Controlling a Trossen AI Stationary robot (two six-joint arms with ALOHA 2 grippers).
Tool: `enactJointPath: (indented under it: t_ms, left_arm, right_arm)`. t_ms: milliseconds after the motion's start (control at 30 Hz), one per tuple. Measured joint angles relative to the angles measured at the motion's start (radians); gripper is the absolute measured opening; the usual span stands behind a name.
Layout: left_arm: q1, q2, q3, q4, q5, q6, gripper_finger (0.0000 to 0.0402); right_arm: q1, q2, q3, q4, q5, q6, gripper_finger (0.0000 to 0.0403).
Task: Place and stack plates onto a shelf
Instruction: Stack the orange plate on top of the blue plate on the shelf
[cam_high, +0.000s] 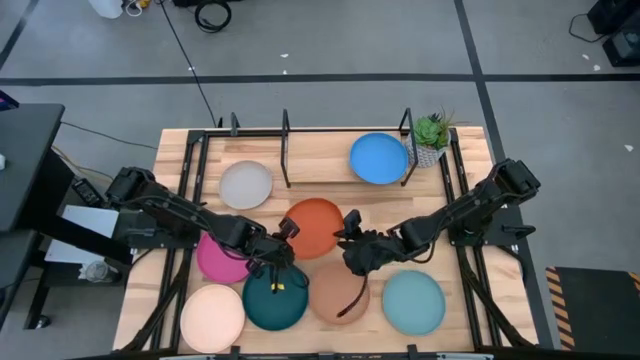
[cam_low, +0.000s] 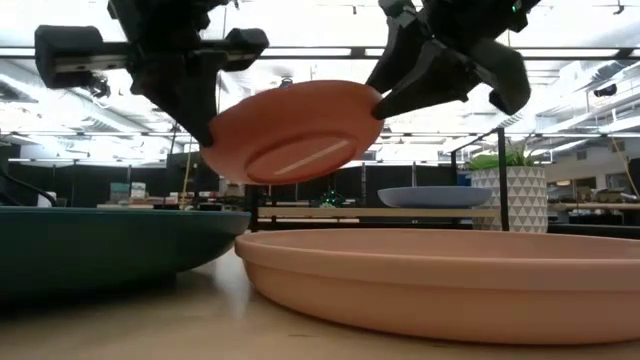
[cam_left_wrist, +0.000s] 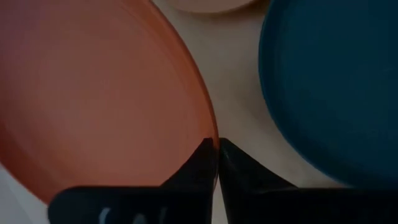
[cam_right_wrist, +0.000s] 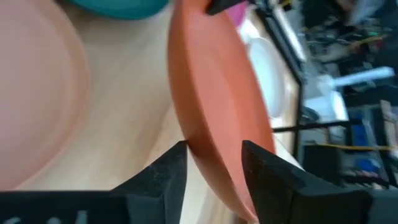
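Nearest the bottom edge of the high view, four plates lie in a row on the wooden tabletop (cam_high: 470, 150): the cream plate (cam_high: 212, 315) at lower left, the dark teal plate (cam_high: 275, 297) beside it, the tan-brown plate (cam_high: 338, 292) next, and the light aqua plate (cam_high: 413, 302) at lower right. In the low view the tan-brown plate (cam_low: 440, 285) fills the foreground and the dark teal plate (cam_low: 105, 258) sits at the left.

Just above that row, at the middle of the high view, the orange plate (cam_high: 313, 227) is held by the left hand. The left hand (cam_high: 283, 243) has its fingers pressed together on the plate's lower-left rim; in the left wrist view the two dark fingertips (cam_left_wrist: 208, 152) meet right at the orange edge. The right hand (cam_high: 352, 238) is closing around the opposite rim, and in the right wrist view its fingers (cam_right_wrist: 174, 163) straddle the plate's edge with the rim passing between them. In the low view the orange plate (cam_low: 295, 130) hangs tilted, clear of the tabletop, in the upper centre of the frame, pinched at the left side.

The magenta plate (cam_high: 221, 257) lies left of centre, partly under the left arm.

Farther up, the grey-white plate (cam_high: 245, 184) rests on the tabletop to the left of the black rod shelf (cam_high: 286, 132), and the blue plate (cam_high: 379, 158) lies in the shelf's right part, next to a small potted plant (cam_high: 431, 136) at the upper right of the tabletop.
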Motion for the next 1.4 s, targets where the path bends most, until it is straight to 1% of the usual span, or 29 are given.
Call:
enactJointPath:
  t_ms: [67, 267, 367, 567, 667, 733, 800, 967, 1100, 1200, 1367, 1400]
  left_arm:
    - [0.0, 0.0, 0.016, -0.01, 0.001, 0.009, 0.002]
    - [-0.003, 0.0, 0.046, -0.04, -0.017, 0.011, 0.0022]
    - [-0.003, 0.0, 0.057, -0.055, -0.038, 0.013, 0.0023]
    - [-0.001, 0.0, 0.072, -0.068, -0.049, 0.014, 0.0025]
    - [-0.001, 0.0, 0.073, -0.064, -0.076, 0.001, 0.003]
    - [-0.001, 0.0, 0.074, -0.06, -0.091, -0.006, 0.0043]
    - [0.0, 0.0, 0.075, -0.034, -0.12, -0.032, 0.0066]
    - [0.002, -0.001, 0.076, -0.039, -0.211, -0.061, 0.0126]
    - [0.0, -0.002, 0.078, -0.043, -0.295, -0.084, 0.0163]
    - [-0.001, -0.018, 0.087, -0.048, -0.333, -0.118, 0.018]
    - [0.002, -0.062, 0.089, -0.046, -0.336, -0.214, 0.0192]
    - [0.003, -0.075, 0.086, -0.047, -0.336, -0.236, 0.0192]
  right_arm:
    - [-0.011, 0.0, 0.011, -0.032, -0.038, 0.004, 0.0142]
    - [-0.022, 0.0, 0.015, -0.069, -0.037, -0.007, 0.0108]
    - [-0.021, 0.0, 0.015, -0.071, -0.039, -0.012, 0.0096]
    - [-0.022, 0.0, 0.015, -0.079, -0.07, -0.013, 0.0077]
    - [-0.021, 0.0, 0.014, -0.082, -0.074, -0.012, 0.0072]
    - [-0.021, 0.0, 0.014, -0.082, -0.075, -0.009, 0.007]
    - [-0.02, 0.0, 0.016, -0.062, -0.073, -0.001, 0.0066]
    - [-0.021, 0.0, 0.016, -0.069, -0.071, 0.003, 0.0058]
    - [-0.02, 0.0, 0.016, -0.078, -0.075, 0.011, 0.0057]
    - [-0.02, 0.0, 0.016, -0.095, -0.075, 0.022, 0.0057]
    - [-0.02, 0.0, 0.016, -0.137, -0.073, 0.057, 0.0058]
    - [-0.02, 0.0, 0.016, -0.15, -0.058, 0.065, 0.0058]
